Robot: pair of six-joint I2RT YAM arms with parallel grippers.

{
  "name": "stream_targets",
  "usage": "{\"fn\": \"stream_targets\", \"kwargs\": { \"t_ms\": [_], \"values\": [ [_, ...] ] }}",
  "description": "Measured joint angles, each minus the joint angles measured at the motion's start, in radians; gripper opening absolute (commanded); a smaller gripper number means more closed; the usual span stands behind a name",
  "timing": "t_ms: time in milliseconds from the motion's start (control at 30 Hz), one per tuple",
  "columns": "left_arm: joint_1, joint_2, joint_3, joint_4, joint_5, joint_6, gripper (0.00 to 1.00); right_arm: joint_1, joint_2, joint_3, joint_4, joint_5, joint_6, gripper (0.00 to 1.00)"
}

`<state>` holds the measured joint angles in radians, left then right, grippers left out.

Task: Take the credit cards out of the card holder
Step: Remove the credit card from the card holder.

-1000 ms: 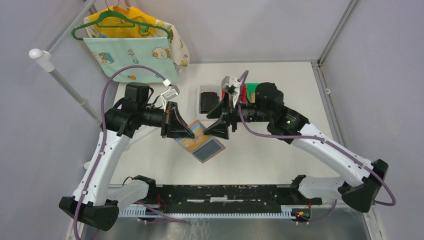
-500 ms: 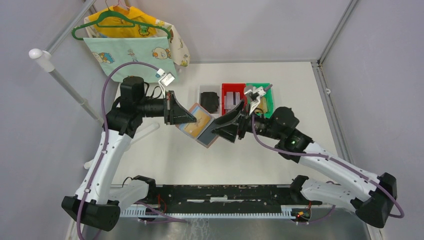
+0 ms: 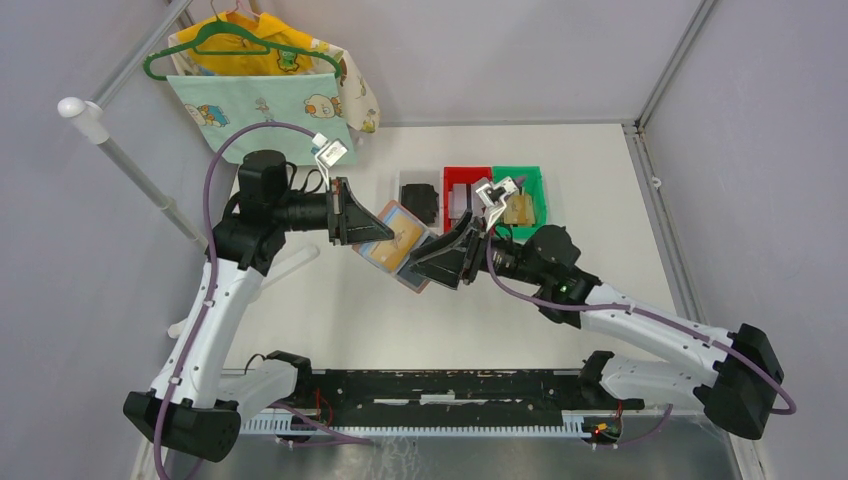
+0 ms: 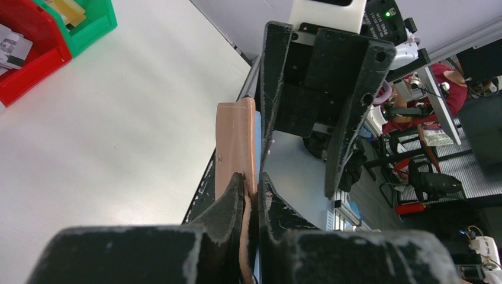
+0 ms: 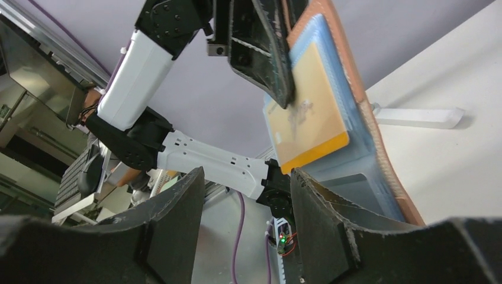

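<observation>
Open card holder (image 5: 358, 157) beyond spread pincer (image 5: 247, 174)

The top view looks down on the whole bench (image 3: 330, 310). Both wrist views, close in, share the open card holder (image 4: 235, 148).

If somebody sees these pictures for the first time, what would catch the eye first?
First, the open card holder in the air over the table's middle, clamped by the left fingers, with the right fingers spread open at its near corner. Next, the red bin and green bin at the table's far side, and the bright clothes hanging at the back left.
</observation>
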<state>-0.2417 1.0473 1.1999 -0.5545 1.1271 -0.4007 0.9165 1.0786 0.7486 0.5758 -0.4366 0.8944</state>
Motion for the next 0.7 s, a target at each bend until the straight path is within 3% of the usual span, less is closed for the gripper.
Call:
{"fn": "stream_targets", "kwargs": {
  "t_ms": [500, 700],
  "values": [
    [0.005, -0.031, 0.001, 0.073, -0.015, -0.084, 0.02, 0.007, 0.068, 0.000, 0.015, 0.040, 0.047, 0.56],
    [0.007, -0.040, 0.000, 0.121, -0.018, -0.133, 0.02, 0.008, 0.108, 0.000, 0.129, 0.048, 0.113, 0.55]
  ]
}}
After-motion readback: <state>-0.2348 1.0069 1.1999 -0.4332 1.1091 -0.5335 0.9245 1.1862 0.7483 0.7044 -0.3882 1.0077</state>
